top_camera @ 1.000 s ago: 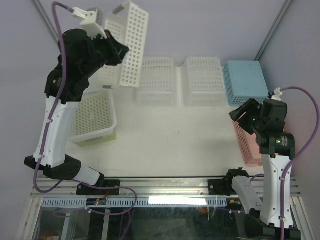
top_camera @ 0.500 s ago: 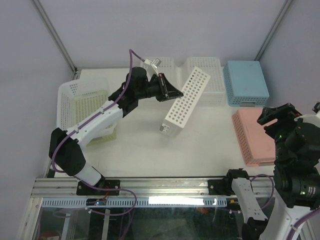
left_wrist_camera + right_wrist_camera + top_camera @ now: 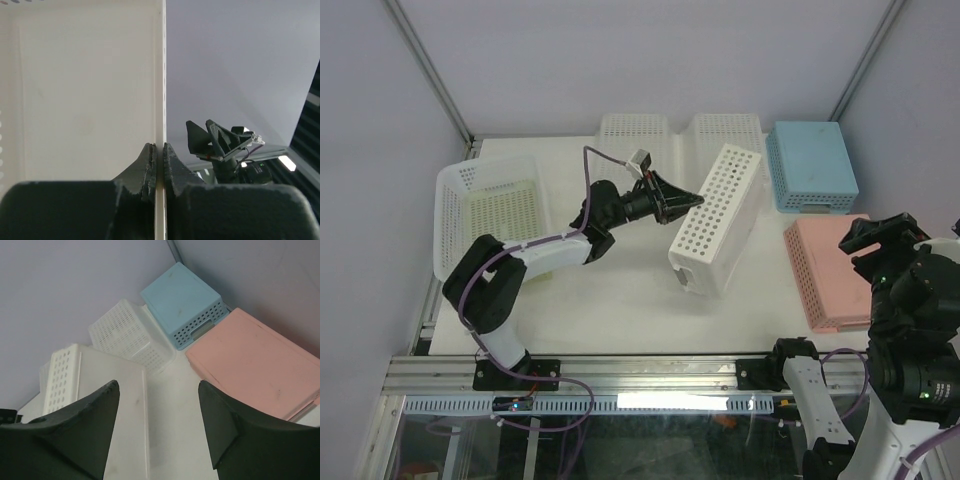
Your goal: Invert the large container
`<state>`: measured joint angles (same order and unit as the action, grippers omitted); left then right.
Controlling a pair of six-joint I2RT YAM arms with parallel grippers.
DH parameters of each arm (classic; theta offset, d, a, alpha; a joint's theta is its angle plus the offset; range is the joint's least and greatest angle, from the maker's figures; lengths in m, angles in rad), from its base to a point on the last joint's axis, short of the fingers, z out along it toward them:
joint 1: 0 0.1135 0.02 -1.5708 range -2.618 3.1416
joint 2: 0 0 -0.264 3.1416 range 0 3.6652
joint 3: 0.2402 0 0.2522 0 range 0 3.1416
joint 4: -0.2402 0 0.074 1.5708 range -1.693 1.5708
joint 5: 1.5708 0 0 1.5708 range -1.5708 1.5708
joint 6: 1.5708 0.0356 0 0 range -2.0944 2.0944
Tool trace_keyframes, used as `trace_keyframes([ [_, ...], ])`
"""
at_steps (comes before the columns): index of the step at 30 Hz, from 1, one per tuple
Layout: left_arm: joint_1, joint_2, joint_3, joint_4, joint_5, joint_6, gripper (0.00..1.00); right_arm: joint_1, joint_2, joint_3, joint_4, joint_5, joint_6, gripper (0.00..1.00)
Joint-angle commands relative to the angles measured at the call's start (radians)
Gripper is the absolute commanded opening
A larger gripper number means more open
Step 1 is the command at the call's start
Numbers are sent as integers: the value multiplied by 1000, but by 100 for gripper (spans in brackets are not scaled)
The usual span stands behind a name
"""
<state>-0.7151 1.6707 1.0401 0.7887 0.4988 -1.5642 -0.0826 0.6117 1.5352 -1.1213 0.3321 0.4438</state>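
- Left of frame: a basket stands on the table [image 3: 620,300] with its opening facing up.
- Centre: the left jaws are pinched shut on the wall of a smooth-based white basket [image 3: 720,215], which is tilted on edge.
- Lower right: the right jaws stand apart and hold nothing.

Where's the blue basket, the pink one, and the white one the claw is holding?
Blue basket [image 3: 810,165]: top view, its flat top face.
Pink basket [image 3: 830,265]: top view, its flat top face.
White held basket [image 3: 712,205]: top view, its holed side wall.
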Motion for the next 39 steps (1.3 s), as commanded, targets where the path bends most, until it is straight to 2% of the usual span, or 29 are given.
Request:
trace_keyframes([
  [1,-33,78,-84,398,-7,-261,0,3,-3,-12,18,0,19,68],
  [6,-39,109,-176,478,-30,-310,0,3,-9,-23,11,-1,24,68],
  [15,-38,98,-279,414,-22,-219,0,4,-14,-41,14,-11,33,68],
  [16,-38,97,-283,398,-15,-202,2,4,-15,-44,15,-12,34,68],
  [19,-38,91,-288,324,14,-124,27,4,-17,-50,14,-14,33,68],
  [22,-38,49,-289,175,26,14,47,4,-19,-56,13,-12,31,68],
  [24,-40,-3,-268,-16,13,144,62,4,-22,-60,14,-10,32,68],
  [27,-49,-80,-223,-325,-74,343,78,3,-21,-65,18,-13,33,68],
  [29,-51,-119,-207,-468,-137,432,85,4,-21,-69,22,-17,36,68],
  [33,-53,-159,-198,-646,-225,562,99,4,-19,-90,36,-34,44,68],
  [39,-81,-216,-186,-804,-357,704,99,4,6,-147,40,-147,58,69],
])
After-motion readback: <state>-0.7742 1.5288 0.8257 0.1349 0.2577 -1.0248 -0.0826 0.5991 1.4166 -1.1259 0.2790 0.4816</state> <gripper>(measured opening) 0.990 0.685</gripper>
